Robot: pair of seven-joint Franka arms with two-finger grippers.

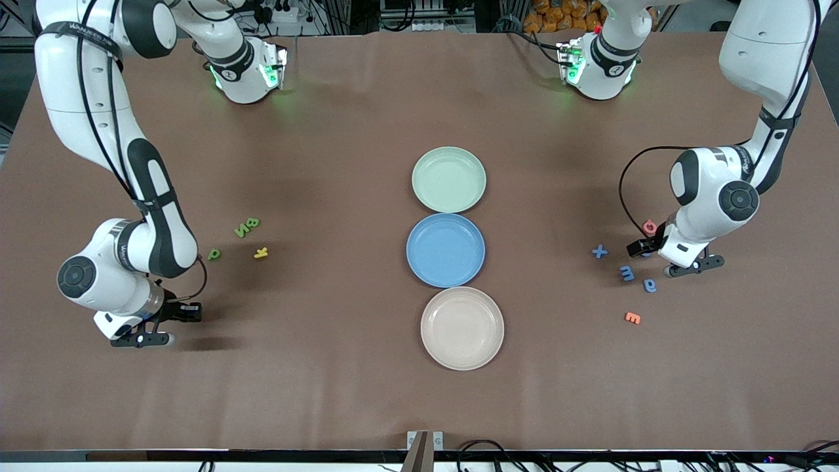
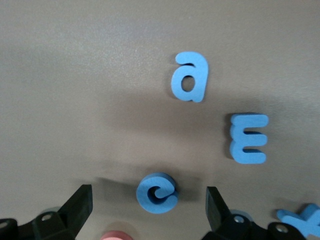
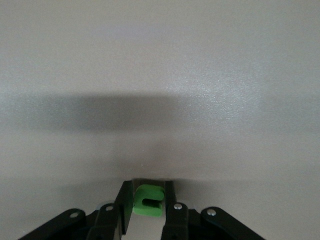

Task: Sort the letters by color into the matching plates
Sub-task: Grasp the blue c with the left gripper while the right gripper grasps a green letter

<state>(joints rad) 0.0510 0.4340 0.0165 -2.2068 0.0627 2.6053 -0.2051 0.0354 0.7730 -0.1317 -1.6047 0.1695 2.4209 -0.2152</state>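
Toward the right arm's end of the table, pinching a green letter (image 3: pixel 148 202) tight between the fingers (image 3: pixel 125 202) of the right gripper (image 1: pixel 143 339), low over the tabletop (image 1: pixel 314 393) and nearer the front camera than the loose green letters (image 1: pixel 248 227) and a yellow letter (image 1: pixel 261 252). Judged as the pick-up step for green: gripped, not yet carried.

Calls next for lifting straight up, then swinging toward the middle of the table to the mint plate (image 1: pixel 449 157), farthest from the camera in the row of three. Calls also for letting go only once over that plate, skipping the blue plate (image 1: pixel 446 226) and the beige plate (image 1: pixel 462 298) nearer the camera.

At the left arm's end, hovering the left gripper (image 1: pixel 688 265) with wide-spread, empty fingers (image 2: pixel 80 200), straddling a blue c (image 2: pixel 157 192) and touching nothing. Close by on the table: a blue a (image 2: pixel 190 77), a blue E (image 2: pixel 248 138) and a blue x (image 2: pixel 305 217), plus a pink letter (image 1: pixel 649 227) and an orange letter (image 1: pixel 632 317) to leave alone. Looks ready to drop, close on the c and head for the blue plate.

Worth watching: thin foam slipping or twisting in the pinch during the carry.
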